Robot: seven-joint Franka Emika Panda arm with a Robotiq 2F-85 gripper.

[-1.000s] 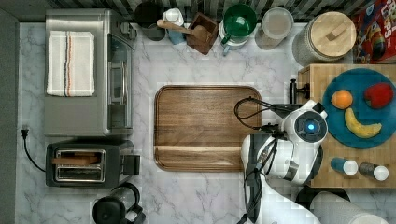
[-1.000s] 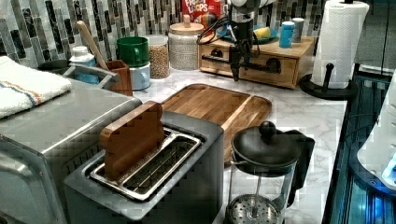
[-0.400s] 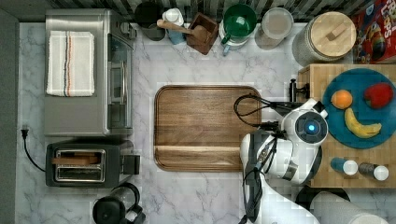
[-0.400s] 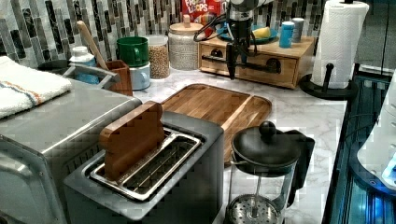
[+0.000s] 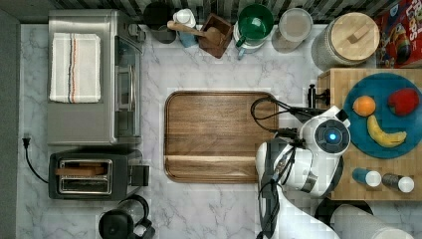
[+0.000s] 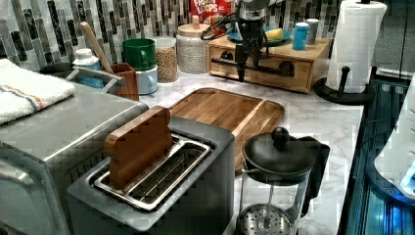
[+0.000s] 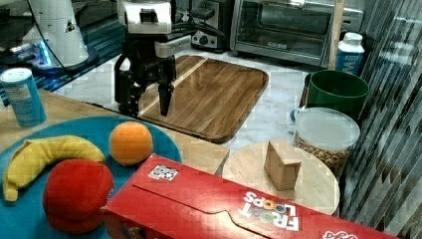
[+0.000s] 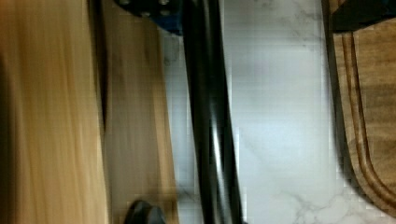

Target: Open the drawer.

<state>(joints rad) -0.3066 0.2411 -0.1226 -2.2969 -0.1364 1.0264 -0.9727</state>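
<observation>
The drawer (image 6: 268, 79) is the light wood front of a low box at the back of the counter, and it looks closed. Its long black bar handle (image 6: 275, 70) runs across that front. My gripper (image 6: 248, 71) points down right in front of it and is open. In the right view the gripper (image 7: 148, 102) hangs with its two black fingers spread apart. The wrist view shows the handle (image 8: 210, 121) passing between one finger (image 8: 359, 14) and the drawer front (image 8: 135, 121). In the top view one end of the handle (image 5: 312, 94) pokes out beside my wrist.
A walnut cutting board (image 5: 219, 137) lies just in front of the drawer. On the box sit a blue plate (image 5: 383, 84) with fruit and two small shakers. A paper towel roll (image 6: 359, 44) stands on the left view's right. Jars and a green mug line the back wall.
The gripper has barely shifted in front of the drawer handle. Nothing else has moved.
</observation>
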